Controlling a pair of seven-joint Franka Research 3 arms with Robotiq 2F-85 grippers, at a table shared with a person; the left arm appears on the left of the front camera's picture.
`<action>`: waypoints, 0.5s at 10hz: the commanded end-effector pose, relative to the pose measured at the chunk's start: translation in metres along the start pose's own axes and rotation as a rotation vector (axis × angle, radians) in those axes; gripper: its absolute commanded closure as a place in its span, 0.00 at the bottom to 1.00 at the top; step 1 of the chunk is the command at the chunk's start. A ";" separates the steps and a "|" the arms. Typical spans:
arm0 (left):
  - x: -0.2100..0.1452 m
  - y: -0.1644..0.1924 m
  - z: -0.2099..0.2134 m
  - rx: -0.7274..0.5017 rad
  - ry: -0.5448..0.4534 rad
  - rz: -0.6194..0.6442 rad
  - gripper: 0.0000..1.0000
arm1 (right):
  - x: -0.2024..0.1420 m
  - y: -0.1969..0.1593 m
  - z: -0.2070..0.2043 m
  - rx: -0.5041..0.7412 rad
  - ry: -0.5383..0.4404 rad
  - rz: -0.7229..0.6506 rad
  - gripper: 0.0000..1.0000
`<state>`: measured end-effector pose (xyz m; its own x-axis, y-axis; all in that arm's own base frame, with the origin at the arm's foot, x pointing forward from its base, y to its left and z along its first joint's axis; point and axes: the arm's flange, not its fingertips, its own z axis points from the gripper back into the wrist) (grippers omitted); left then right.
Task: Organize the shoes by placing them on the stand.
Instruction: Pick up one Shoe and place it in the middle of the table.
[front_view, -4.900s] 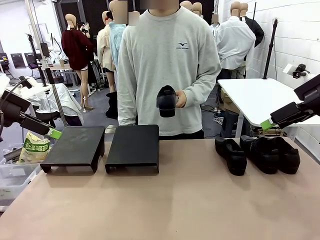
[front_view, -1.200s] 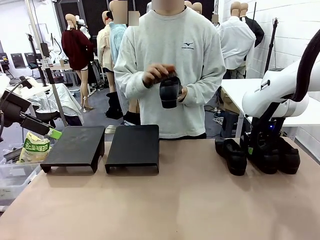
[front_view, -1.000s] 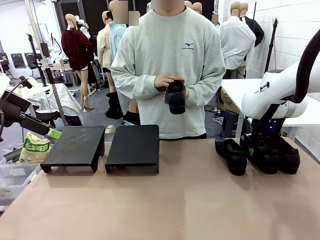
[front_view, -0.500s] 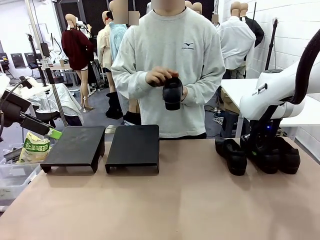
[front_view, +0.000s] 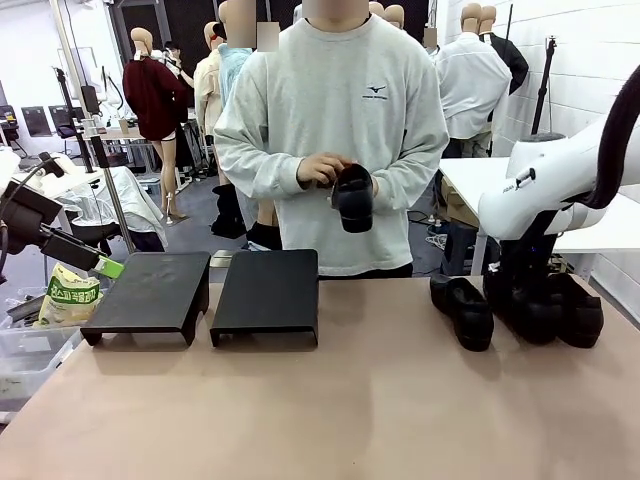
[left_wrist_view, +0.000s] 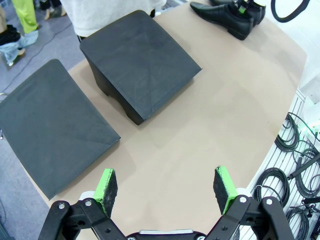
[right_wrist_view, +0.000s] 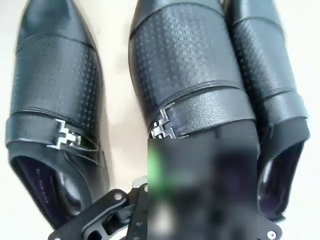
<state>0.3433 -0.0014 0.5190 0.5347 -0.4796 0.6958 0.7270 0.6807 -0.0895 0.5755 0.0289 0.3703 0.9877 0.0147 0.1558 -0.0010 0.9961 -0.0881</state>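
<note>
Clamped narrow on middle black perforated-leather buckled shoe (right_wrist_view: 190, 65), toe pointing away from right gripper (right_wrist_view: 202, 175); black sloped stand (front_view: 268, 285) well leftward, nearer wide-open left gripper (left_wrist_view: 165, 185).

Left end effector (left_wrist_view: 166, 181) splayed — right one (front_view: 520, 295) clamped.

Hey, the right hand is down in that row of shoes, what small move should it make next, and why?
Probably a short straight lift. The right hand looks shut on the middle shoe at its collar, and neighbour shoes sit close on both sides, so rising first should free it before heading to the bare stands.
</note>
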 end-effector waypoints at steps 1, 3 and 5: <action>-0.002 0.003 0.000 -0.017 -0.009 -0.015 0.00 | -0.027 0.017 0.055 -0.096 -0.146 -0.059 1.00; -0.002 0.003 0.000 -0.017 -0.009 -0.015 0.00 | -0.060 0.039 0.103 -0.080 -0.261 -0.053 1.00; -0.002 0.003 0.000 -0.017 -0.009 -0.015 0.00 | -0.102 0.066 0.123 -0.060 -0.256 -0.092 1.00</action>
<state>0.3433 -0.0013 0.5191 0.5348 -0.4795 0.6958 0.7268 0.6810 -0.0894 0.4801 0.0925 0.4815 0.9160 -0.0176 0.4008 0.0727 0.9898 -0.1228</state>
